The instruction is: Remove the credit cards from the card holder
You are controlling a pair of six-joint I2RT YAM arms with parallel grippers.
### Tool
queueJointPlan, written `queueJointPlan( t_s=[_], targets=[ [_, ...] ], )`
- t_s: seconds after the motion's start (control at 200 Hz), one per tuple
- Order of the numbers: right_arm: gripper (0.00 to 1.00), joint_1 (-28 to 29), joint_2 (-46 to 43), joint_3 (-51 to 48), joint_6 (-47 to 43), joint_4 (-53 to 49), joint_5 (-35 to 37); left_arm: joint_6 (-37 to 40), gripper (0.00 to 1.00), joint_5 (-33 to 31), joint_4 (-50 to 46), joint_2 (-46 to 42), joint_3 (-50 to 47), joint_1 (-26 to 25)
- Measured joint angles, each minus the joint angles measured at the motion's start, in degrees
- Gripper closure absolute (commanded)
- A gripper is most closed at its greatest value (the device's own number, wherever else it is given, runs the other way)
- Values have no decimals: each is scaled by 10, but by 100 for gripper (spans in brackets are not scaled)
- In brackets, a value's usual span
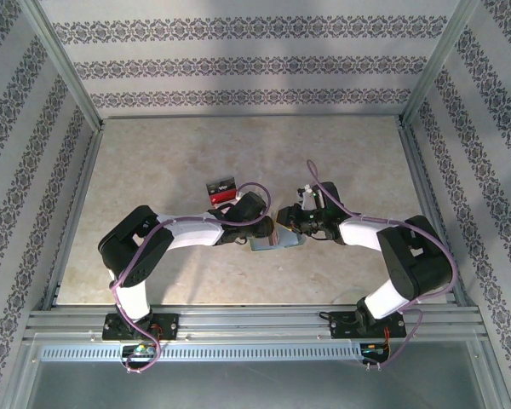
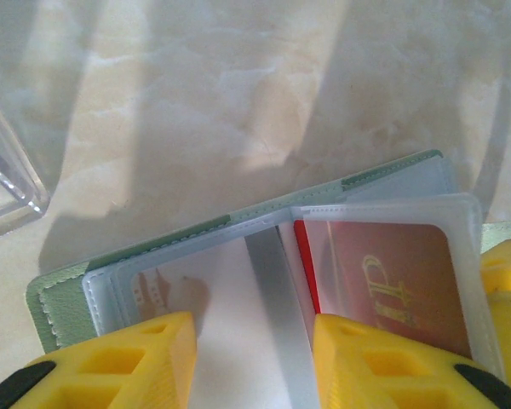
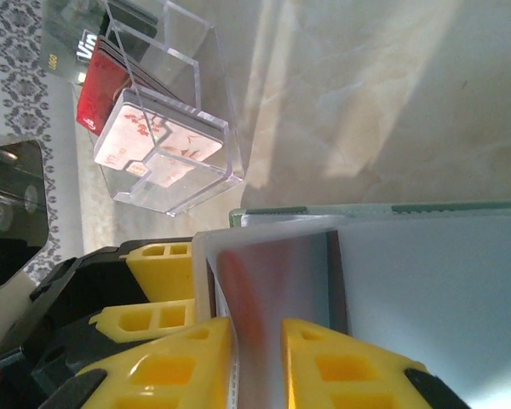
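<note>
**Left fingers (image 2: pixel 128 358) apart over card holder (image 2: pixel 55 307)**

Noted opened at centre of overhead frame, over tabletop (image 1: pixel 153 170). Right fingers (image 3: pixel 349 366) flanking clear sleeve (image 3: pixel 264 256) holding reddish credit card (image 2: pixel 383 273); grip cannot be told. Clear tray (image 3: pixel 213 111) of cards at upper left of right wrist frame.
</note>
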Motion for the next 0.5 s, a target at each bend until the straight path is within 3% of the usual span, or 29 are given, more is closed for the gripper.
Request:
queueJointPlan(
  t_s=[0.5],
  targets=[
    [81,11,-22,21,-53,-108,66,-2,56,-19,-24,-29,-19,4]
  ],
)
